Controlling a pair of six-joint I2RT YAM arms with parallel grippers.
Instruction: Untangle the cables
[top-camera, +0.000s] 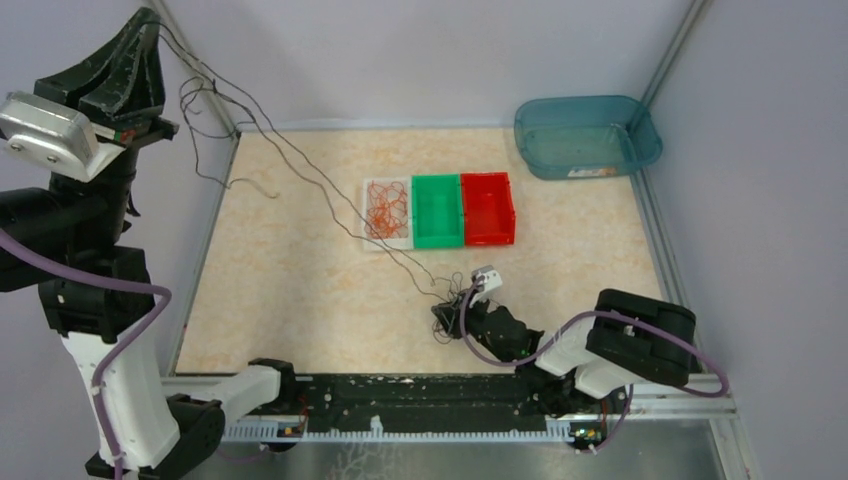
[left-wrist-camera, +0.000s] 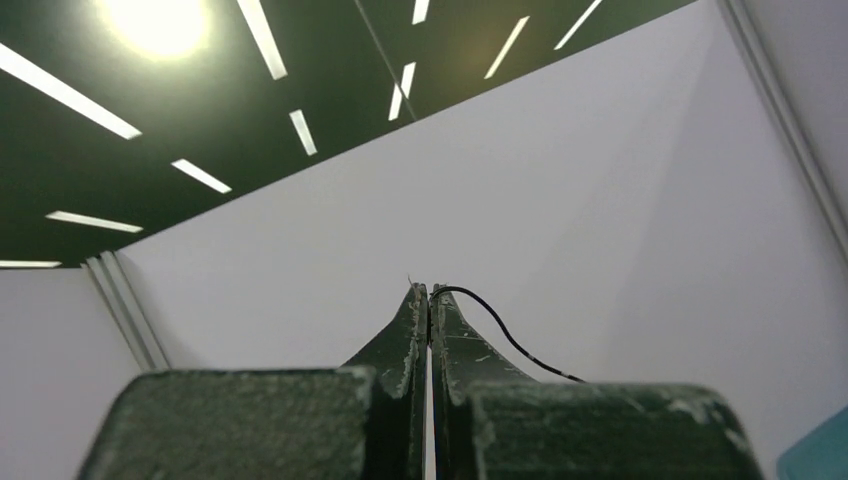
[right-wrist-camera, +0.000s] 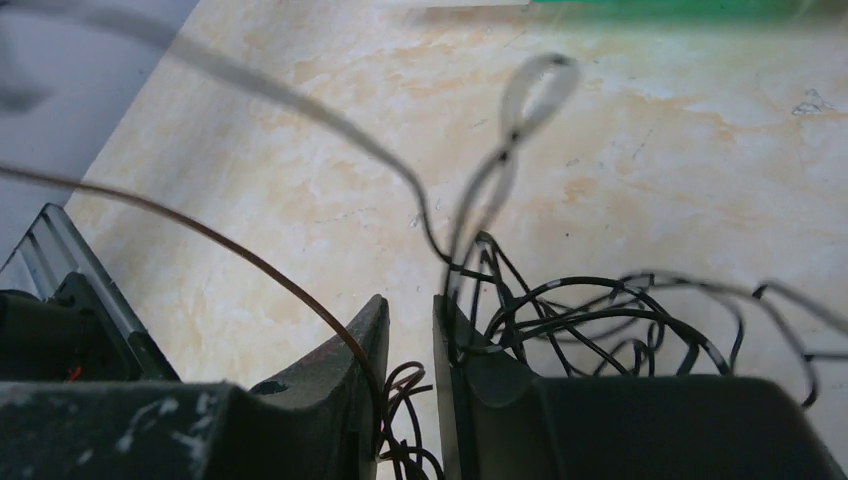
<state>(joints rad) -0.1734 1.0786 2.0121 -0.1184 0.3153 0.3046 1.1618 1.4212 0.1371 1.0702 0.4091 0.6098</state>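
The left fingers (left-wrist-camera: 415, 325) are pressed together on a dark strand, high beside the left wall (top-camera: 205, 60). The cables (right-wrist-camera: 560, 320) slant down across the desk (top-camera: 300, 290) to a knot at the right fingers (right-wrist-camera: 365, 340), low by the near edge. Those 2 stand nearly together around a brown strand; whether it is pinched I cannot tell. More pull may tighten the knot or slip the strand. Upward and leftward room looks spent; open desk lies rightward.
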